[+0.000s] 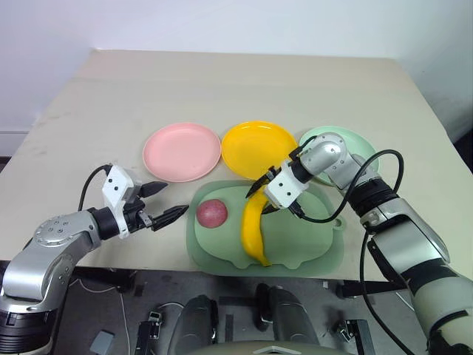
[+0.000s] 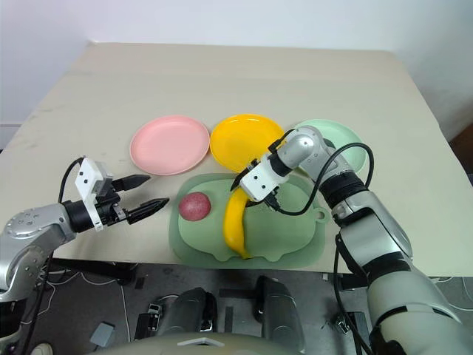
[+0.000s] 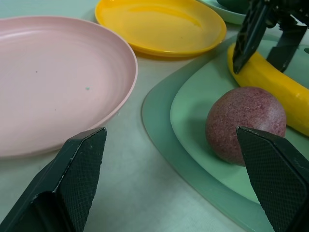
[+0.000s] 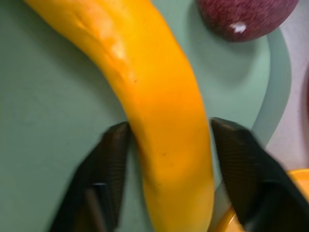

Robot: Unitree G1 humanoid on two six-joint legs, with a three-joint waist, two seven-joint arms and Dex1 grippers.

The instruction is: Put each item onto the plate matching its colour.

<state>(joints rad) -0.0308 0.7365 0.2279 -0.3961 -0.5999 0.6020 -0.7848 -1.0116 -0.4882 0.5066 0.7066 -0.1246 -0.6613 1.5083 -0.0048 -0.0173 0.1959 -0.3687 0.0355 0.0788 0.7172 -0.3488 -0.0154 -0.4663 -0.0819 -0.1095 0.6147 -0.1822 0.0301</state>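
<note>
Looked like a lab or robot test room, not a home. My setup was one plain beige surface [image 1: 222, 89] pushed near a bare white wall [image 1: 222, 22], nothing decorative anywhere. Grey floor [image 1: 118, 296] underneath had loose cables [image 1: 111, 281] and small hardware bits lying about. On the surface sat staged props: pink plate [image 1: 182, 151], orange-yellow plate [image 1: 259, 148], mint green plate [image 1: 363, 144], sage tray [image 1: 310, 251] with toy-like fruit.

Sage-green tray [image 1: 318, 248] with small loop, on beige table [image 1: 222, 89]
</note>
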